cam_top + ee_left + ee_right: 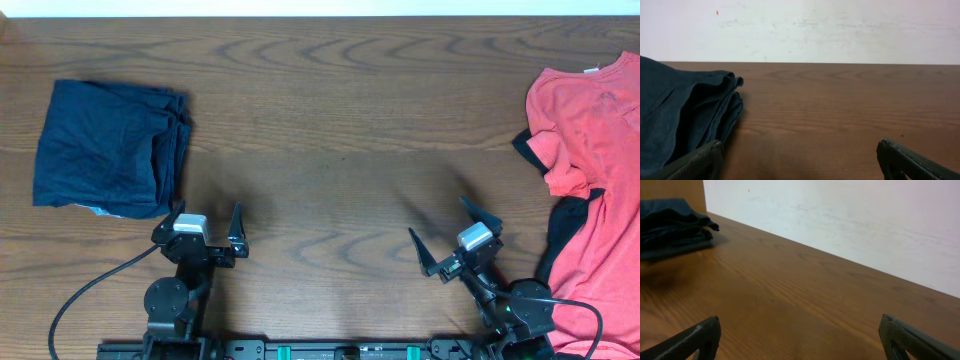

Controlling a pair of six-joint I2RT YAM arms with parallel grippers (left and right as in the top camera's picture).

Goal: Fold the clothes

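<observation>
A folded navy garment (105, 148) lies at the left of the wooden table; it also shows at the left of the left wrist view (680, 120) and far left in the right wrist view (672, 225). A red shirt with black trim (595, 190) lies unfolded at the right edge, partly out of frame. My left gripper (206, 222) is open and empty near the front edge, just right of the navy garment's near corner. My right gripper (452, 232) is open and empty, left of the red shirt. Both sets of fingertips show open in the left wrist view (800, 160) and the right wrist view (800, 337).
The wooden table (340, 120) spreads between the two garments. A white wall (810, 30) runs behind the far edge. A black cable (90, 290) trails from the left gripper at the front left.
</observation>
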